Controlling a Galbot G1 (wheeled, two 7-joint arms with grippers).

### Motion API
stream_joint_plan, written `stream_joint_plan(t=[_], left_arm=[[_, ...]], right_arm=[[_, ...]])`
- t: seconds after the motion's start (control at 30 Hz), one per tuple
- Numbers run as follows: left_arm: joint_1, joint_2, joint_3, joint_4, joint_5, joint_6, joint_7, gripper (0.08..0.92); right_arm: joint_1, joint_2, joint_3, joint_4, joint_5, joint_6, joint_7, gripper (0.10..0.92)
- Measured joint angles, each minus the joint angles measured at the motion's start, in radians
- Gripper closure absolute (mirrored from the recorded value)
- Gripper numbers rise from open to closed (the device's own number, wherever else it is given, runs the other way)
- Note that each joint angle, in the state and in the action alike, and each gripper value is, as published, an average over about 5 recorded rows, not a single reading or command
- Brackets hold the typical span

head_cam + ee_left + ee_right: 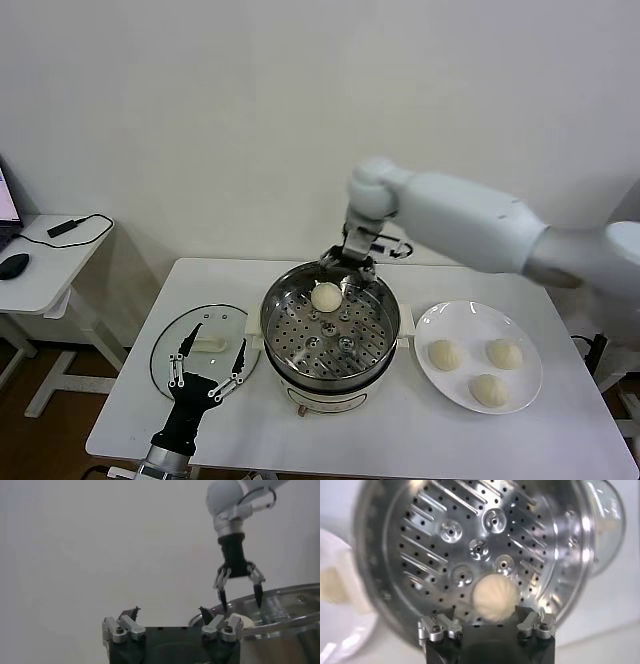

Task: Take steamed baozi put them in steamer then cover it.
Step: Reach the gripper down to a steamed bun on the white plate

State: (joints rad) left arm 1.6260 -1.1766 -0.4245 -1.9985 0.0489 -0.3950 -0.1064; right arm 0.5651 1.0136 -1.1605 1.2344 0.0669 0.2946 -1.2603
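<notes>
One baozi point(326, 296) lies on the perforated floor of the steamer point(276, 312), near its far wall; it also shows in the right wrist view point(495, 599). My right gripper point(348, 262) hovers just above it, open and empty, and shows in its own view point(487, 613) and in the left wrist view point(239, 597). Three more baozi point(488, 389) sit on the white plate point(432, 325) right of the steamer. The glass cover point(168, 345) lies flat on the table left of the steamer. My left gripper point(218, 338) is open and empty over the cover's near side.
The white table's front edge point(300, 462) is close to the left gripper. A small side desk point(40, 265) with a mouse and a cable stands at the far left. A white wall is behind the table.
</notes>
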Motion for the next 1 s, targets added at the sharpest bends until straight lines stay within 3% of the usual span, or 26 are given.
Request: stream_joint_plan(t=[0.37,1.0], left_arm=[[-0.006,-0.001,0.009,-0.010,0.003,0.002,0.000,0.177],[-0.001,-0.009,0.010,0.001,0.015,-0.001,-0.003,0.177]], right_arm=[[0.036,-0.250,-0.147,0.028,0.217,-0.262,0.037,0.203],[-0.228,-0.327,-0.119,-0.031,0.235,-0.406,0.162,0.203]])
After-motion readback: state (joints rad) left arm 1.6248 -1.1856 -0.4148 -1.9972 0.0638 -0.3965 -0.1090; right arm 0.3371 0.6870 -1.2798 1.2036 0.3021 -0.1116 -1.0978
